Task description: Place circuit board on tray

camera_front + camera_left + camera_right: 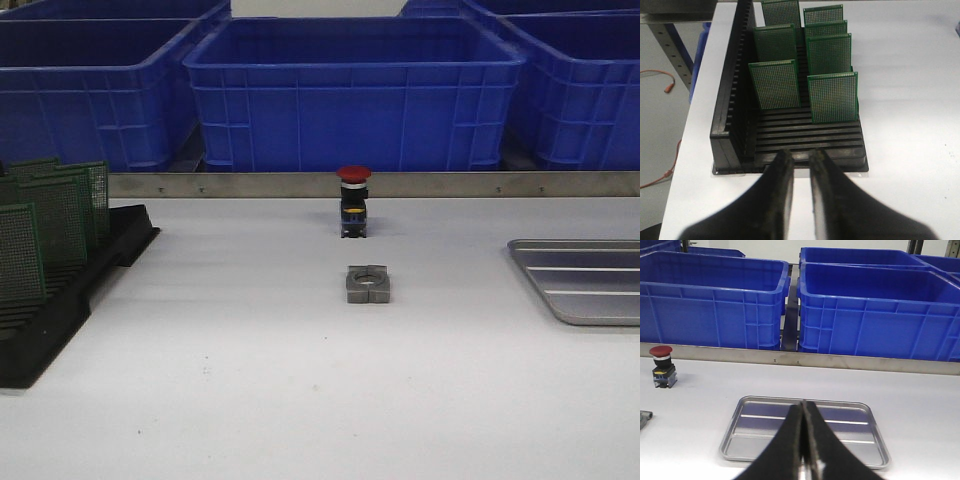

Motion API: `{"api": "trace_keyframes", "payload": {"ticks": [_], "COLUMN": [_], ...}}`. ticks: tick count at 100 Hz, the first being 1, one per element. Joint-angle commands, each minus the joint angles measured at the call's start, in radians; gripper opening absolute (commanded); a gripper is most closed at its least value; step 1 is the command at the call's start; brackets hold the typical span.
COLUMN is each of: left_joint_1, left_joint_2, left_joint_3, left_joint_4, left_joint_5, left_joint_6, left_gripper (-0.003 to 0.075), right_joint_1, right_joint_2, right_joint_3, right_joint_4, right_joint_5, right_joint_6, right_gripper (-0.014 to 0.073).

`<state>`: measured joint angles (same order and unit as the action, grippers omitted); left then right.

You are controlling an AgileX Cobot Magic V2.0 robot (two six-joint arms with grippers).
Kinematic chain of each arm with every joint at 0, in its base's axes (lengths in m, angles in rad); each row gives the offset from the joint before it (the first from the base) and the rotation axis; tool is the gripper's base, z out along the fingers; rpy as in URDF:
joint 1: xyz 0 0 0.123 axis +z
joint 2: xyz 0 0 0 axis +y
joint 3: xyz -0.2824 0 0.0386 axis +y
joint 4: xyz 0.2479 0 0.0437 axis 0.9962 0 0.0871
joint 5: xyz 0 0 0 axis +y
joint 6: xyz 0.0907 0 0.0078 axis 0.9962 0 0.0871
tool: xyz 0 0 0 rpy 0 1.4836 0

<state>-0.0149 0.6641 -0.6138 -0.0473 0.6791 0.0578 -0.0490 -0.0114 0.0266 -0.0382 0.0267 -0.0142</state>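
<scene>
1. The blue plastic bins [350, 90] line the bench's far edge: ribbed walls, glossy, and clear of the work.
2. The black slotted rack [790, 135] sits at the bench's left edge, holding green perforated circuit boards [833, 97] upright in narrow grooves. The boards stand close together, so a grip aimed slightly off could catch two at once, or tilt one against its slot and jam it.
3. The tray [805, 430] lies by the right edge, bare: silver metal, ribbed floor, raised rim. A thin board released on edge might skid across the smooth ribs.
4. The left gripper [801, 165] hovers just short of the rack, its dark fingers slightly parted and holding nothing.
5. The right gripper [804, 450] is held back in front of the tray, pressed together and empty.
6. A red-capped push button [353, 200] and a grey metal block [367, 283] stand mid-bench, between rack and tray; a low carry could clip them.
</scene>
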Motion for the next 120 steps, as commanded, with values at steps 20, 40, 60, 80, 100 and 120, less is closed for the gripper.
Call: {"api": "trace_keyframes", "payload": {"ticks": [20,40,60,80,100,120], "left_joint_1": [-0.005,-0.005,-0.005,-0.005,-0.005,-0.005], "left_joint_2": [0.277,0.476,0.672,0.835,0.981,1.081], "left_joint_3": [-0.196,-0.309,-0.428,-0.569,-0.676,-0.743], "left_joint_4": [-0.197,-0.440,-0.382,-0.357,-0.357,-0.352], "left_joint_5": [-0.001,0.148,0.172,0.222,0.341,0.398], "left_joint_6": [0.627,1.245,1.493,1.506,1.522,1.522], "left_gripper": [0.0402,0.0398,0.0398,0.0398,0.0398,0.0398], "right_joint_1": [-0.002,-0.002,-0.002,-0.002,-0.002,-0.002], "right_joint_2": [-0.025,-0.025,-0.025,-0.025,-0.025,-0.025], "right_joint_3": [-0.012,-0.012,-0.012,-0.012,-0.012,-0.012], "right_joint_4": [-0.010,-0.010,-0.010,-0.010,-0.010,-0.010], "right_joint_5": [-0.074,-0.074,-0.074,-0.074,-0.074,-0.074], "right_joint_6": [-0.002,-0.002,-0.002,-0.002,-0.002,-0.002], "right_gripper": [-0.0113,-0.0113,-0.0113,-0.0113,-0.0113,-0.0113]}}
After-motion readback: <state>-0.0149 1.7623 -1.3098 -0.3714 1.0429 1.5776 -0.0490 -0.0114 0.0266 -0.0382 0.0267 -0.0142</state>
